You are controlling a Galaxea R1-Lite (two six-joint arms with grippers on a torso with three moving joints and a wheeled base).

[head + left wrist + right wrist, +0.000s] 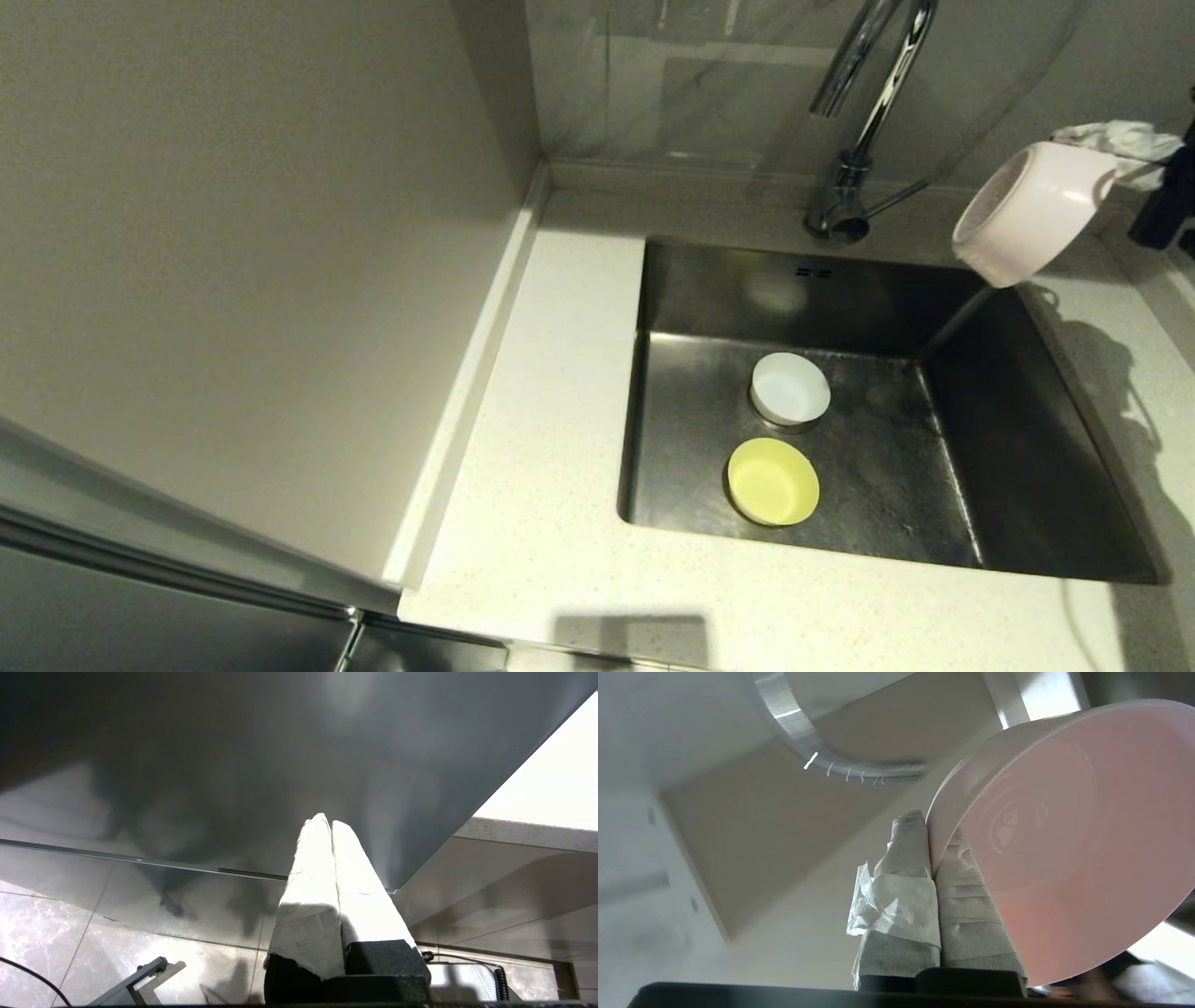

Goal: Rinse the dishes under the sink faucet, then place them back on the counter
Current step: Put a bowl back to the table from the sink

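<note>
At the upper right of the head view, the right gripper [1111, 168] is clamped tight on the rim of the pink bowl [1027, 224], one wrapped finger inside the wall and one outside. The bowl hangs tipped on its side, mouth away from the faucet [864, 112], above the sink's [1027, 448] right rear corner and the counter [541, 523] edge. Lower centre of that frame, the white bowl [790, 388] sits over the drain and the yellow bowl [772, 481] lies just in front of it, both upright in the basin. The left gripper [331, 828] is parked off the counter, fingers pressed together on nothing.

My worry is the pinch: it holds only a thin strip of rim, so a wet, smooth wall could slide out and drop the bowl onto the steel or the other two. A swing toward the spout could also knock the bowl against the chrome neck.
</note>
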